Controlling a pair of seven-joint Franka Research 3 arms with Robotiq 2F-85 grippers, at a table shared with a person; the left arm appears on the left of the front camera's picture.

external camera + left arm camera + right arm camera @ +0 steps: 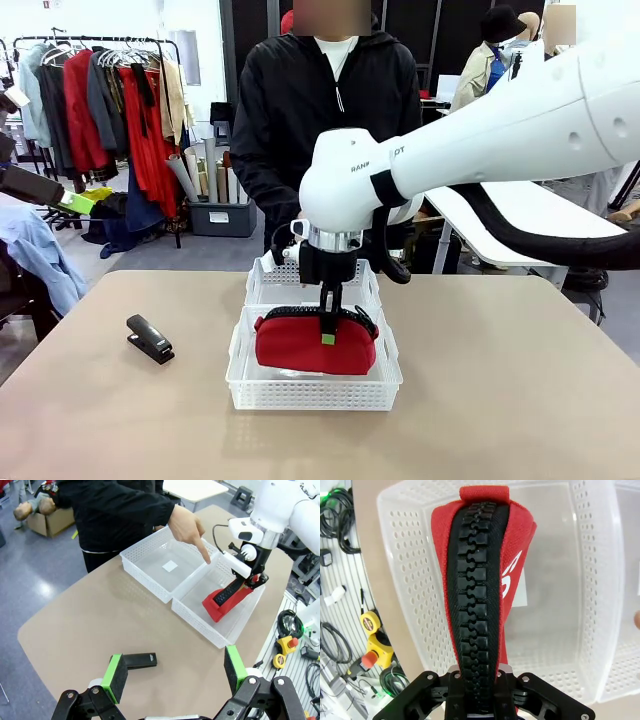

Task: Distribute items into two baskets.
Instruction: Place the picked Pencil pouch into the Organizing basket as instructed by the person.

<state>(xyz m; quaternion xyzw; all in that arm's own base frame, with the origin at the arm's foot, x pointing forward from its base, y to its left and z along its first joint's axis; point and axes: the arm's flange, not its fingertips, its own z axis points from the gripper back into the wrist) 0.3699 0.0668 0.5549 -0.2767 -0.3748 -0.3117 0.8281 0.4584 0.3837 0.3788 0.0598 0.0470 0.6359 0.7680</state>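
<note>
The red pouch (315,345) with its black zipper top hangs tilted inside the nearer white basket (312,395). My right gripper (328,325) is shut on the zipper edge; the right wrist view shows the pouch (480,580) running up from the closed jaws over the basket's (405,580) floor. The farther basket (262,290) holds nothing. A small black stapler (149,338) lies on the table at the left. In the left wrist view my left gripper (176,667) hovers open above the stapler (140,660). The person's hand (187,525) points a finger down at the baskets' shared edge.
The person stands at the table's far side behind the baskets. A rack of clothes (120,100) is at the back left. Off the table's near edge lie cables, a yellow tape measure (370,622) and a red stop button (285,645). Bare tabletop lies on both sides.
</note>
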